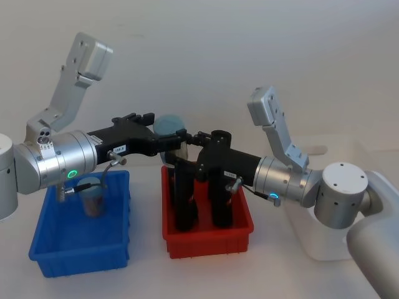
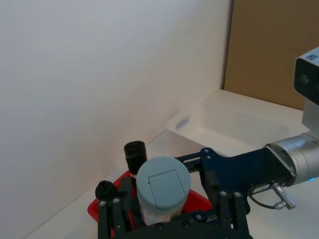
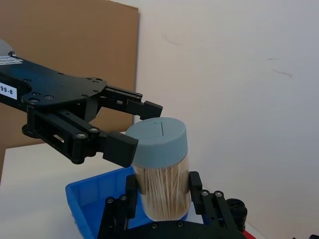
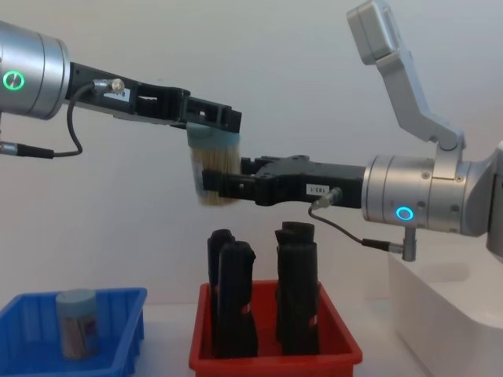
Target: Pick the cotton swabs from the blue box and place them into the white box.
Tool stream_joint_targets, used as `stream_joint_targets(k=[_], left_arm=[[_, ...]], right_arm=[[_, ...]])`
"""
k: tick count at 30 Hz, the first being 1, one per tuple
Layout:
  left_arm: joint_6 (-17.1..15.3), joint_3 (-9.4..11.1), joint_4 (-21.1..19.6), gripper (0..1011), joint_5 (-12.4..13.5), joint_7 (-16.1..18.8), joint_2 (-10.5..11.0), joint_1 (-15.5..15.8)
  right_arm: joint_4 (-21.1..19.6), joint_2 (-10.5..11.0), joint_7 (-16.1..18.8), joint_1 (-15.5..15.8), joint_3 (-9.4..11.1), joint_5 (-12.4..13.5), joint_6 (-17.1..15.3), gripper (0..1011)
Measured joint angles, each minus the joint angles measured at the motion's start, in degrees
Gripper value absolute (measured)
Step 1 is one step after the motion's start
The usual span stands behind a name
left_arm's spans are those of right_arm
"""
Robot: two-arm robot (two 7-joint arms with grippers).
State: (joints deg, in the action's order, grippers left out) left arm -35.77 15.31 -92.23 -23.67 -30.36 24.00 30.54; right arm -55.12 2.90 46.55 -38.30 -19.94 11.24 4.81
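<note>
Left gripper [image 4: 214,124] is high above the red bin [image 4: 275,363], reaching in from the bin's left side. It is open around a jar [image 4: 212,169] of cotton swabs, at its blue-grey lid. In the right wrist view one black finger [image 3: 118,148] is by the lid's near side and the other sits at the lid's far side.

Right gripper [image 4: 222,187] reaches in from the bin's right side, a little lower than the left one. It is closed on the same jar's clear body, just under the lid. Its fingers [image 3: 198,191] hug the jar on both sides.

The jar hangs in the air between the two grippers, roughly upright, over the left part of the red bin. It touches nothing in the bin and is packed with tan sticks.

The red bin holds tall black objects [image 1: 185,199] standing upright, their tops well below the jar.

The blue box [image 1: 43,252] sits just left of the red bin, with a narrow gap between them. A second jar [image 1: 92,196] stands upright about mid-box, lid up, with its base on the box floor.

The white box [image 4: 448,322] sits to the right of the red bin and apart from it, under the right arm. Its rim stands higher than the bin's rim.
</note>
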Motion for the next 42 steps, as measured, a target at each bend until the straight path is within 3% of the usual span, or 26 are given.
stream_joint_targets(k=[5, 20, 28, 42], left_arm=[[0.0, 0.0, 0.0, 1003, 0.0, 0.0, 0.0, 0.0], [0.03, -0.02, 0.02, 1004, 0.02, 0.0, 0.0, 0.0], [0.03, -0.02, 0.02, 1004, 0.02, 0.03, 0.0, 0.0], [0.02, -0.01, 0.01, 1004, 0.01, 0.04, 0.0, 0.0]], right_arm=[[0.28, -0.01, -0.03, -0.18, -0.05, 0.08, 0.18, 629], [-1.07, 0.92, -2.49, 0.74, 0.24, 0.61, 0.36, 628], [-5.22, 2.5, -6.53, 3.34, 1.01, 0.93, -0.08, 629], [-16.45, 6.77, -17.27, 10.58, 3.1, 1.59, -1.33, 628]])
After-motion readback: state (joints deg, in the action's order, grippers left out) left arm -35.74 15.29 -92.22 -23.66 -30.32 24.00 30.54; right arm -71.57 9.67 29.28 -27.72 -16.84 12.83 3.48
